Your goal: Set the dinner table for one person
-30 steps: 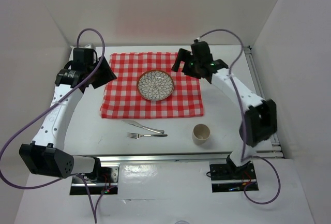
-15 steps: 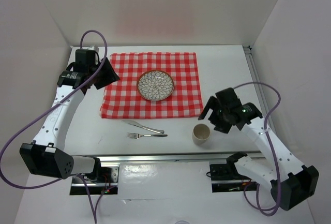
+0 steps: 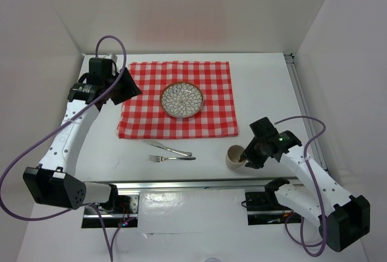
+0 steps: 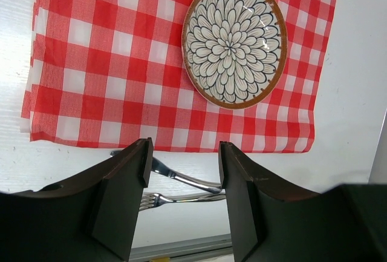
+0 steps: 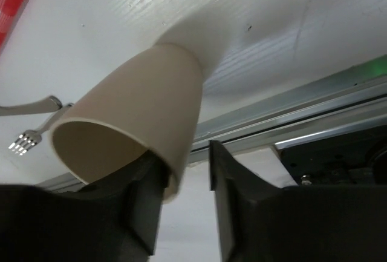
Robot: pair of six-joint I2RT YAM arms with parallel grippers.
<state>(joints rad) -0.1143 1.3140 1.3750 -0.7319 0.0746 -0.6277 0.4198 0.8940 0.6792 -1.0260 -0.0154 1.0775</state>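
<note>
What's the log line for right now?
right jaws: astride cup rim, grip unclear | left jaws: open, empty, at cloth edge | plate: on cloth | fork, knife: off cloth

This is a robot lab. Plain white walls [image 3: 199, 8] stand around the table [image 3: 266, 86], and robot arms [image 3: 72, 129] are bolted by its metal rail [image 3: 199, 183].

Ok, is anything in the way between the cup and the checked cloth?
Nothing visible. Only bare table lies between the cup and the cloth; the fork and knife lie left of the cup.
</note>
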